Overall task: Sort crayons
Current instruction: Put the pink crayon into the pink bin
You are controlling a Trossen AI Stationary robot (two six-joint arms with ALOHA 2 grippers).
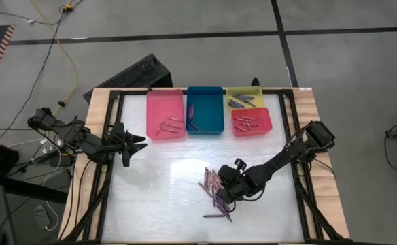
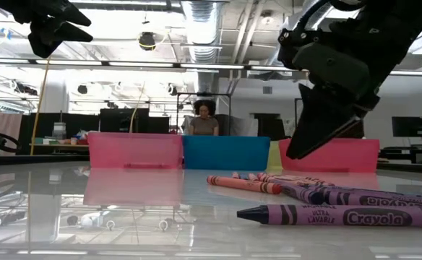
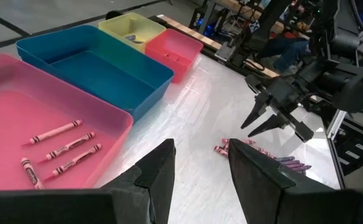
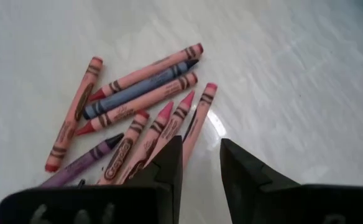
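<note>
A loose pile of crayons [image 1: 214, 182], pink, red, purple and blue, lies flat on the white table top right of centre; it also shows in the low view [image 2: 298, 189] and the right wrist view [image 4: 132, 99]. One purple crayon [image 1: 217, 216] lies apart, nearer the front edge. My right gripper [image 1: 221, 193] hovers open just above the pile, fingers pointing down; in its wrist view [image 4: 201, 152] a pink crayon [image 4: 197, 118] runs toward the gap between the fingers. My left gripper [image 1: 139, 143] is open and empty at the table's left, raised [image 3: 201, 155].
Three trays stand in a row at the far edge: pink [image 1: 152, 102] with pink crayons, teal [image 1: 205, 92] with a few dark ones, yellow [image 1: 245, 92] with grey ones; a fourth, red [image 1: 266, 126] with red ones, stands in front of the yellow one. A person [image 2: 204, 119] sits behind the table.
</note>
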